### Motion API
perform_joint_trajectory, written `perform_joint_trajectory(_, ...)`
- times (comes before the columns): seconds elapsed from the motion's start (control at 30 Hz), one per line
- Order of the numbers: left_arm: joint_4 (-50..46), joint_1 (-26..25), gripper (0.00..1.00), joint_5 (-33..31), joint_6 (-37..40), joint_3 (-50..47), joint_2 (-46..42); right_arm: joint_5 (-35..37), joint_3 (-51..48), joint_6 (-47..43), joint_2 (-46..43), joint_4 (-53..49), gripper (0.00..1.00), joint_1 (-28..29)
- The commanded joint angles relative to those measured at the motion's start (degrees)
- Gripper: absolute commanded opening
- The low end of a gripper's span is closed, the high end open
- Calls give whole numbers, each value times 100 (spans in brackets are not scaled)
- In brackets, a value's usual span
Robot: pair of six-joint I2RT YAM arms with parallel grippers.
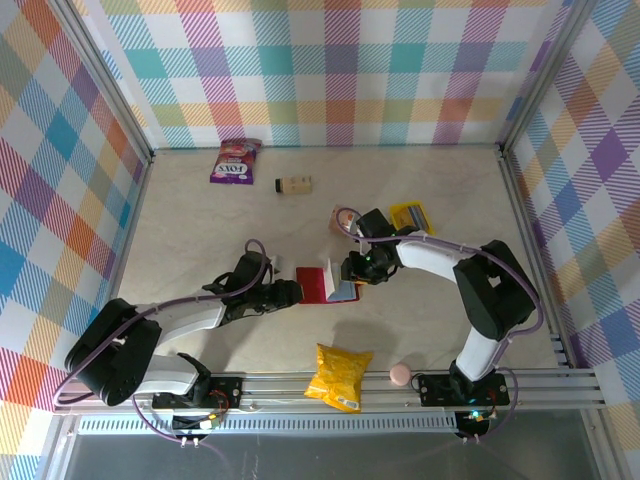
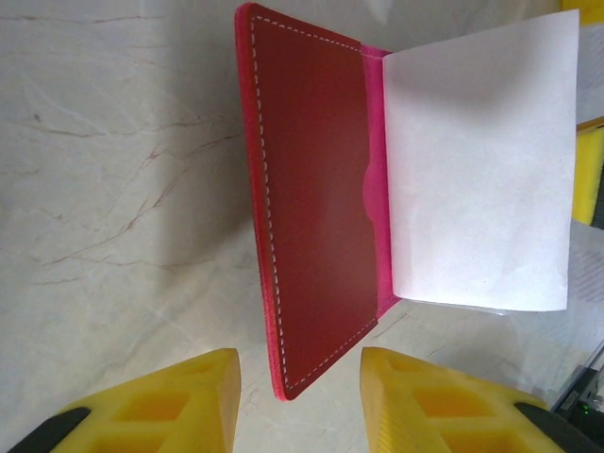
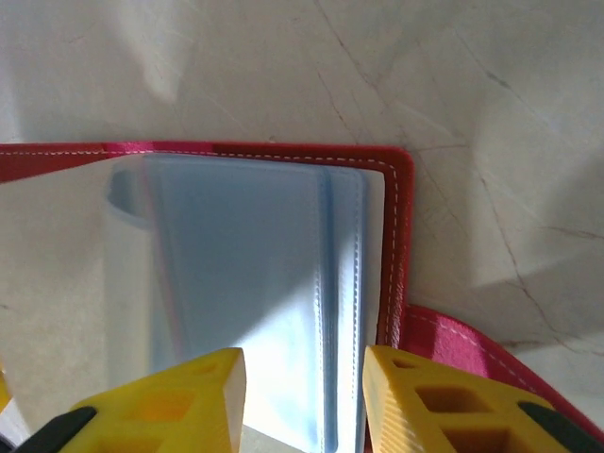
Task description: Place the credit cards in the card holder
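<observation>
The card holder (image 1: pixel 318 283) lies open on the table between my two grippers. In the left wrist view its red stitched flap (image 2: pixel 316 208) lies nearly flat, and a white page (image 2: pixel 481 160) fans out to its right. My left gripper (image 2: pixel 300 401) is open, and the flap's lower corner sits in the gap without touching either yellow finger. My right gripper (image 3: pixel 300 392) is open over the holder's clear plastic pockets (image 3: pixel 255 283), with the sleeve's edge running between the fingers. A blue-grey credit card lies in a small yellow tray (image 1: pixel 411 215) behind the right arm.
A purple snack packet (image 1: pixel 236 160) and a small beige box (image 1: pixel 294 184) lie at the back. A yellow chip bag (image 1: pixel 338 376) and a pink ball (image 1: pixel 400 374) rest near the front rail. A pinkish object (image 1: pixel 343 218) sits beside the tray.
</observation>
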Motion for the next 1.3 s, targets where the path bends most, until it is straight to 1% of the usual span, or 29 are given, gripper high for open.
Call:
perform_joint_trajectory(0.0, 214, 63, 37, 124, 91, 118, 144, -140, 192, -96, 89, 14, 36, 6)
perform_joint_trajectory(0.1, 278, 63, 36, 149, 104, 131, 229, -184, 226, -100, 136, 27, 36, 32)
perform_joint_trajectory(0.23, 354, 63, 33, 211, 108, 162, 352, -202, 277, -133, 186, 28, 37, 93)
perform_joint_trajectory(0.67, 548, 63, 19, 273, 109, 169, 576, -220, 390, -171, 368, 6, 37, 162)
perform_joint_trajectory(0.8, 612, 63, 15, 299, 108, 171, 647, -134, 413, -108, 435, -7, 40, 164)
perform_joint_trajectory(0.87, 630, 63, 14, 308, 108, 180, 679, -131, 426, -87, 473, -2, 41, 181)
perform_joint_trajectory(1.1, 684, 63, 10, 335, 120, 208, 779, -330, 451, -27, 582, 140, 42, 243)
perform_joint_trajectory(1.27, 695, 63, 9, 335, 134, 211, 789, -508, 463, 51, 592, 301, 42, 261)
